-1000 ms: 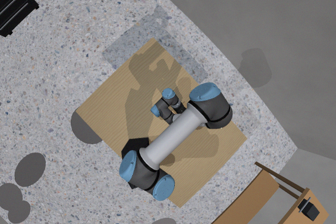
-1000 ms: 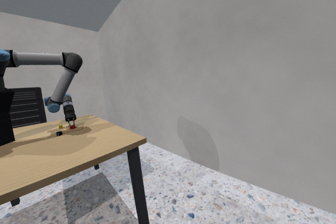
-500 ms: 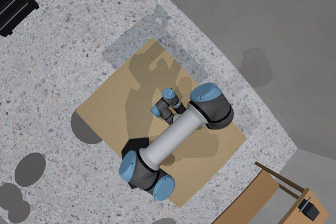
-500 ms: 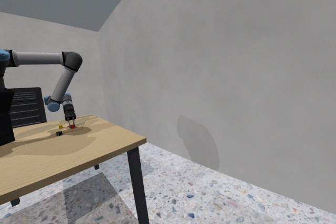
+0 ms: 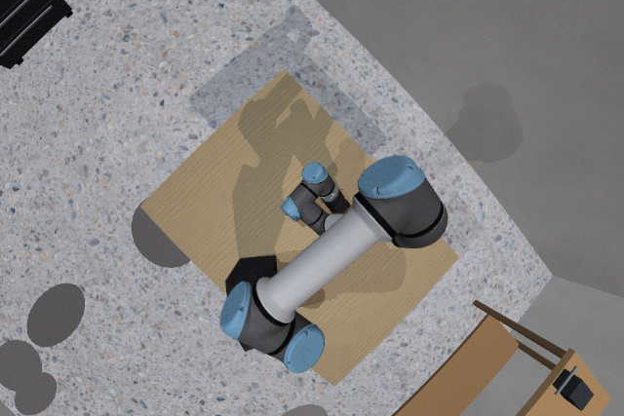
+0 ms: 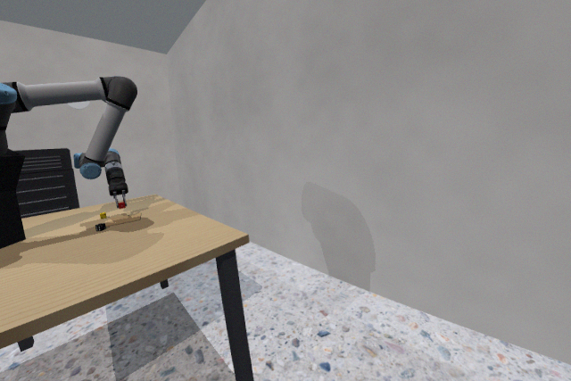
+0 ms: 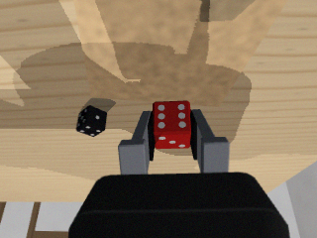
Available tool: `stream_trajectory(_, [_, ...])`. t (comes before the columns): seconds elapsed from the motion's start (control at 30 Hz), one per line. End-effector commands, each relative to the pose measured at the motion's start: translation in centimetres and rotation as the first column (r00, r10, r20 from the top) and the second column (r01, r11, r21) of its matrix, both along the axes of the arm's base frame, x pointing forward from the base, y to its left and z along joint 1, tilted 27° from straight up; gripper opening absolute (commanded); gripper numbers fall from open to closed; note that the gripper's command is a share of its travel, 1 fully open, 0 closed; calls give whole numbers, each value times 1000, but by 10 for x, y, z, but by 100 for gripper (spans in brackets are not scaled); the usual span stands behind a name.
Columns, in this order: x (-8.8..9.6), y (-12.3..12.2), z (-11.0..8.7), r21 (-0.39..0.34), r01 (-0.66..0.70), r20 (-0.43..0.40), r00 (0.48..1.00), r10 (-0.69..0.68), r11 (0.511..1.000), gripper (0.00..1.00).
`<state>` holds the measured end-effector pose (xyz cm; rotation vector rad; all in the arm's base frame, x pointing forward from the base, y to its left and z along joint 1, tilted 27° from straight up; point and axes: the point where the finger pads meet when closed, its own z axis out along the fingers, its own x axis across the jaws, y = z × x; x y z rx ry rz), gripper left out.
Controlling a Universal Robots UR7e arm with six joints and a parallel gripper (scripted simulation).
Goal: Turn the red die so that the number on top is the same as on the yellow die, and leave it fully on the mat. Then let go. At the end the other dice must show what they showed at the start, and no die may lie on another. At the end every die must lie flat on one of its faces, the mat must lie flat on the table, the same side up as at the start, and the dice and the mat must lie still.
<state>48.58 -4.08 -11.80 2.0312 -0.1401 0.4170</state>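
My gripper (image 7: pixel 171 125) is shut on the red die (image 7: pixel 171 124) and holds it a little above the table. In the wrist view the die shows a six-pip face, with a three-pip face on the side nearer the camera. The black die (image 7: pixel 91 120) lies on the wood to the left of the fingers, apart from them. In the exterior view the gripper (image 6: pixel 120 200) hangs over a pale tan mat (image 6: pixel 125 218) with the red die (image 6: pixel 120 204) in it. The yellow die (image 6: pixel 103 215) and the black die (image 6: pixel 99 227) sit to its left. The yellow die's top face is too small to read.
The wooden table (image 5: pixel 297 220) carries the arm's black base (image 5: pixel 249 273) near one edge. In the overhead view the arm (image 5: pixel 322 255) hides the dice. A black chair (image 6: pixel 44 183) stands behind the table, and a wooden bench (image 5: pixel 503 365) stands on the floor nearby.
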Motion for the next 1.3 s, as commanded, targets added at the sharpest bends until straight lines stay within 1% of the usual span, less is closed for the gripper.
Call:
stream_trajectory(0.0, [-6, 5, 13, 0, 4, -3, 1000, -4, 1000, 49])
stream_trajectory(0.4, [-6, 5, 14, 0, 4, -3, 1000, -4, 1000, 49])
stream_trajectory(0.53, [-6, 4, 13, 14, 1, -5, 1000, -1, 1000, 49])
stream_trajectory(0.67, [-7, 3, 13, 60, -9, -12, 1000, 9, 998, 49])
stream_trajectory(0.73, [-7, 3, 13, 60, -9, -12, 1000, 9, 998, 49])
stream_trajectory(0.97, [-7, 2, 13, 178, -49, -18, 998, 54, 983, 49])
stream_trajectory(1.07, [-7, 2, 15, 216, -68, -15, 997, 73, 974, 49])
stream_trajectory(1.17, [-7, 3, 16, 236, -80, -13, 996, 86, 968, 49])
stream_trajectory(1.27, [-7, 3, 16, 242, -84, -12, 996, 89, 967, 49])
